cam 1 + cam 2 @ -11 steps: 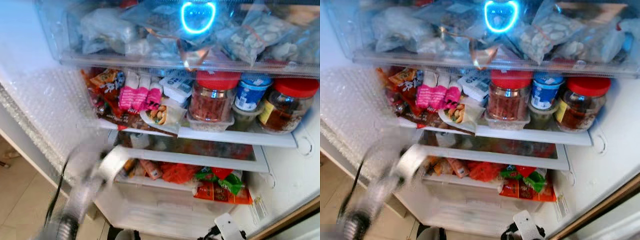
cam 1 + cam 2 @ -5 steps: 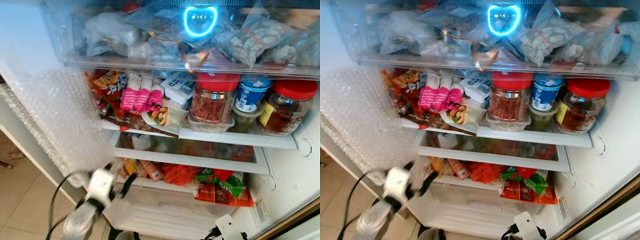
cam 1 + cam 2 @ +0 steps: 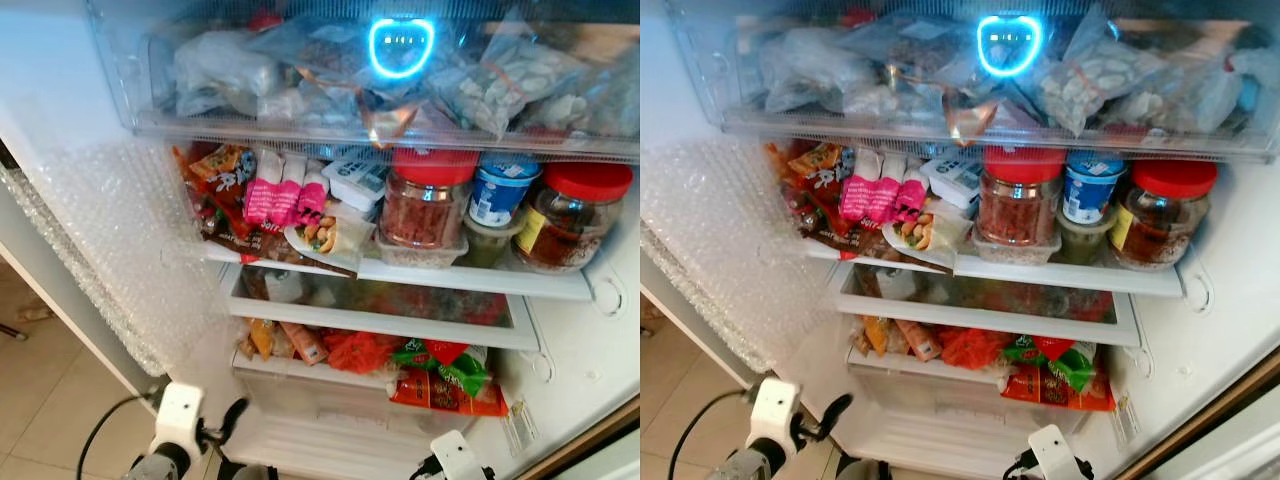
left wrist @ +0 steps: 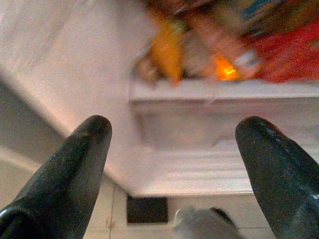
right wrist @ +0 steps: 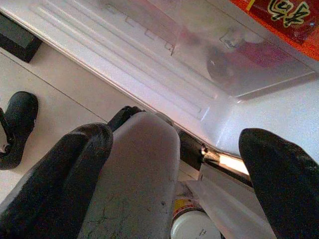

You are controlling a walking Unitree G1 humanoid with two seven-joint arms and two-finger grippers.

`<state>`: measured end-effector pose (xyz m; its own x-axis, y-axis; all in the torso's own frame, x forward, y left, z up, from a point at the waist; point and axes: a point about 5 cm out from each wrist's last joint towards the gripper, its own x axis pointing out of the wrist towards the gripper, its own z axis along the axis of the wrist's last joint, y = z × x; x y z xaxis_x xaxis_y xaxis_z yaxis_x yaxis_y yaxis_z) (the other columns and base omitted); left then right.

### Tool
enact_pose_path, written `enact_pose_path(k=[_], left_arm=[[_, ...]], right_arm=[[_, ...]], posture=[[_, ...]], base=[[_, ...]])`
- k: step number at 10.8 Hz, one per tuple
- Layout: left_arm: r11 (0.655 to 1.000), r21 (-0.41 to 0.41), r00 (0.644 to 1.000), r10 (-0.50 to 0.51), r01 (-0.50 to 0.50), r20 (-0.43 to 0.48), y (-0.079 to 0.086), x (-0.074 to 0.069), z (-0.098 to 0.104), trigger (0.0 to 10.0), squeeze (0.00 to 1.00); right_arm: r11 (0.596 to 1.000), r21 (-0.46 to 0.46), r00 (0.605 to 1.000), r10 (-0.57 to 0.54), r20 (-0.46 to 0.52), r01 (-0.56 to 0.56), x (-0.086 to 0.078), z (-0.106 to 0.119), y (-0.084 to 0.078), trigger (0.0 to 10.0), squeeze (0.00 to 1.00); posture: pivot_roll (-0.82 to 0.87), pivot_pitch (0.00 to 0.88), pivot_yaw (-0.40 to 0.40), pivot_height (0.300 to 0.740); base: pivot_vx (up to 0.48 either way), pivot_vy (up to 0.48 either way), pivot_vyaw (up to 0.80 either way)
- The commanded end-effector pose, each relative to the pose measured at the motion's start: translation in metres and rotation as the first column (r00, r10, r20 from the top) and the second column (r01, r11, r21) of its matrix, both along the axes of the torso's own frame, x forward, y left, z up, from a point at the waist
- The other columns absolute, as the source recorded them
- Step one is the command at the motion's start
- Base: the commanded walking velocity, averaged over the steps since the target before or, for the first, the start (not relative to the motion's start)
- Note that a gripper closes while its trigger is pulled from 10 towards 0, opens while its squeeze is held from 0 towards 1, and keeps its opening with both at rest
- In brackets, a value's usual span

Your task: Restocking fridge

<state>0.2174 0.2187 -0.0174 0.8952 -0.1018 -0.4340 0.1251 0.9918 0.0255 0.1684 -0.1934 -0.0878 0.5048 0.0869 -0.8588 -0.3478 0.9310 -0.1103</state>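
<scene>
left claw (image 4: pixel 172 164): fingers spread wide, holding nothing, low before the fridge's bottom drawer (image 3: pixel 330 395) | right claw (image 5: pixel 174 169): also spread, empty, a pale part of your own body just below it | packed shelf (image 3: pixel 470 278) above you.

My left gripper (image 3: pixel 232 415) has a white block-shaped housing behind black, rounded, matte fingers (image 4: pixel 65 179); a thin black cable loops off the silver, ribbed wrist behind that; my right gripper (image 5: pixel 174 179) carries the same blunt black, slightly grainy fingers, with a white housing behind its jaws.
</scene>
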Motion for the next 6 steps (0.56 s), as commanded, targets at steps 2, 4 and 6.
enact_pose_path(k=[2,4,6], left_arm=[[0.979,0.005,0.973,0.205,-0.206,-0.104,0.021,-0.007,-0.016,10.0,0.00],[0.965,0.027,0.939,0.259,-0.259,-0.225,0.029,-0.019,-0.033,10.0,0.00],[0.952,0.074,0.884,0.303,-0.297,-0.357,0.027,-0.044,-0.053,10.0,0.00]], right_arm=[[0.997,-0.064,0.984,-0.049,-0.173,0.038,-0.040,-0.016,-0.011,10.0,0.00],[0.996,-0.059,0.984,-0.071,-0.166,0.062,-0.040,-0.016,-0.011,10.0,0.00],[0.995,-0.053,0.982,-0.088,-0.166,0.080,-0.043,-0.017,-0.009,10.0,0.00]], posture=[[-0.03,0.000,0.043,0.627],[-0.03,0.000,0.044,0.627],[-0.06,0.000,0.062,0.627]], base=[[0.000,0.000,0.00],[-0.120,0.000,0.00],[-0.332,0.000,0.00]])
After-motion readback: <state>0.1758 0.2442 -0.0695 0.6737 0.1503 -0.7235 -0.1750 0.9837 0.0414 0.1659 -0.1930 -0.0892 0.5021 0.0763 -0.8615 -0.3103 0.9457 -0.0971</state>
